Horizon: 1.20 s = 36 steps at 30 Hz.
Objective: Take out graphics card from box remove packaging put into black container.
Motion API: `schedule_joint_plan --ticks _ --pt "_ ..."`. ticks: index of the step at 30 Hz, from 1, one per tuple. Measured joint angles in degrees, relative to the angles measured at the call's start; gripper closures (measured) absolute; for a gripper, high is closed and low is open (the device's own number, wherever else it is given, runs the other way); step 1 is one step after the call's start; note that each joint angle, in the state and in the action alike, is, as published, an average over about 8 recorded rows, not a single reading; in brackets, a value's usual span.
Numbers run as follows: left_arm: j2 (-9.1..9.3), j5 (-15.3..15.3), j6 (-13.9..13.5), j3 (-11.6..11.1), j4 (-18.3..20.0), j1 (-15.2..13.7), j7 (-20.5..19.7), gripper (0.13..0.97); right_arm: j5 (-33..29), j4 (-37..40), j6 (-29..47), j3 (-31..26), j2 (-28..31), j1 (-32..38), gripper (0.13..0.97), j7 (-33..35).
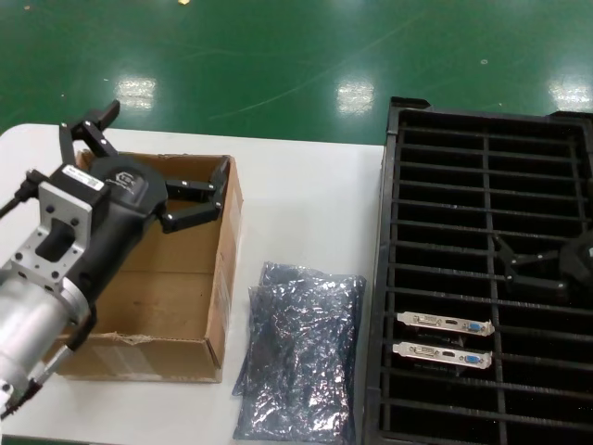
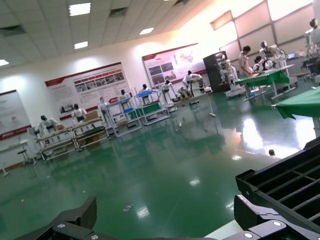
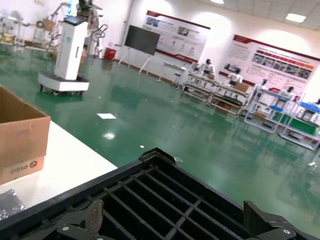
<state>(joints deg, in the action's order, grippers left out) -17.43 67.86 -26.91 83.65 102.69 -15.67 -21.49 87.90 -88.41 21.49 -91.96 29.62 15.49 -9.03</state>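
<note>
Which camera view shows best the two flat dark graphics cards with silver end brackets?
The head view: both flat dark graphics cards with silver end brackets stand in neighbouring slots of the black ribbed plastic container. The right wrist view shows only empty slots of this container; the left wrist view shows only its corner. Neither shows the cards.

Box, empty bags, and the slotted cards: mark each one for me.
box [image 1: 215,269], head view, on its right cardboard wall.
packaging [image 1: 301,357], head view, on the middle of the crinkly bags.
graphics card [image 1: 445,324], head view, on the upper card's silver bracket.
</note>
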Motion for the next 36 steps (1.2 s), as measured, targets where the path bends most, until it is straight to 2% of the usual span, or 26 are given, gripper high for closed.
schedule_joint_plan --ticks 36 --pt "0.21 30.8 23.5 7.0 -9.6 13.7 18.7 0.132 13.3 -2.8 -18.7 0.3 -10.8 -13.5 0.129 7.9"
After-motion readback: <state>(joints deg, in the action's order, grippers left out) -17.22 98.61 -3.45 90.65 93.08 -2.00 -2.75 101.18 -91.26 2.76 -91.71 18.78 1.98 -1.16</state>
